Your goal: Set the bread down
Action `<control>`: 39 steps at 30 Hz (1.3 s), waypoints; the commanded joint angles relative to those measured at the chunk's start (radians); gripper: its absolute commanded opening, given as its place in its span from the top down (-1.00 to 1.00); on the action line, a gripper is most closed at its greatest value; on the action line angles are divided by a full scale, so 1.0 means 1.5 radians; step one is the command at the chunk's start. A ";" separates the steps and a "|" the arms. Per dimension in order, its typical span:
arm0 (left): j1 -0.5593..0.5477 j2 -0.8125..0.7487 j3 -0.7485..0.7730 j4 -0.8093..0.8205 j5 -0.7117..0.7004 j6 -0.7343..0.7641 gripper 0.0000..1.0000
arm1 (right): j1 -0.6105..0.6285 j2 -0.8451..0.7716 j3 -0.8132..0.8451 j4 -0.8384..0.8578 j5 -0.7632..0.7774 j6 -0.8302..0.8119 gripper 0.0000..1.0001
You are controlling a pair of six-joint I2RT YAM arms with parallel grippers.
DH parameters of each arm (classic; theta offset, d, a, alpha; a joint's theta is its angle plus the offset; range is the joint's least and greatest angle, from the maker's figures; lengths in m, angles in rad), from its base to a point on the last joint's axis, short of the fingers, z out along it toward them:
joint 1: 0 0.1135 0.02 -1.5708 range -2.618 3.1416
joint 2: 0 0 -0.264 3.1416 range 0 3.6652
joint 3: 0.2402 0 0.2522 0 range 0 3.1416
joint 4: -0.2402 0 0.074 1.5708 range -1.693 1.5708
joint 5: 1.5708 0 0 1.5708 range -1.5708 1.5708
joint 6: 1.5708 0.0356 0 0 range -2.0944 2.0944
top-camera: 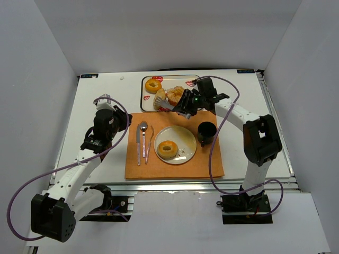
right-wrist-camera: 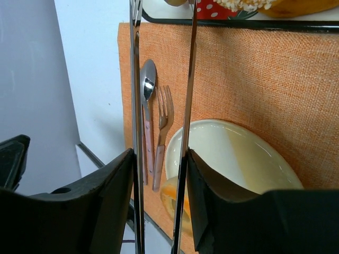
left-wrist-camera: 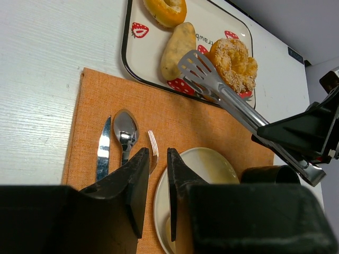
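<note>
Two arms are at work. The left gripper hangs over the far left corner of the mat, its fingers slightly parted with nothing between them. The right gripper is clamped on the two arms of a single pair of tongs, whose blades stand apart and carry nothing.

Nearest the arm bases lies one orange mat. On it sit one cream plate, three pieces of cutlery and one black cup. The cutlery lies left of the plate in a row: knife, spoon, fork. The cup stands just beside the plate's right rim.

There are four breads. One, the plated doughnut, rests on the plate's near left part. The other three lie further back in one strawberry-printed tray, which touches the mat's far edge: a yellow doughnut at the far left, a long roll in the middle, and a crumbed ring on the right. The slotted tip of the tongs reaches over the tray's near rim between the roll and the crumbed ring; whether it touches either is hard to tell.

Everything stands on a white table, closed in by plain white walls on three sides.
</note>
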 commanded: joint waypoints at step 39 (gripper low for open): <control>0.003 0.012 0.042 -0.028 -0.016 -0.006 0.38 | -0.018 0.091 -0.002 0.132 -0.096 0.208 0.16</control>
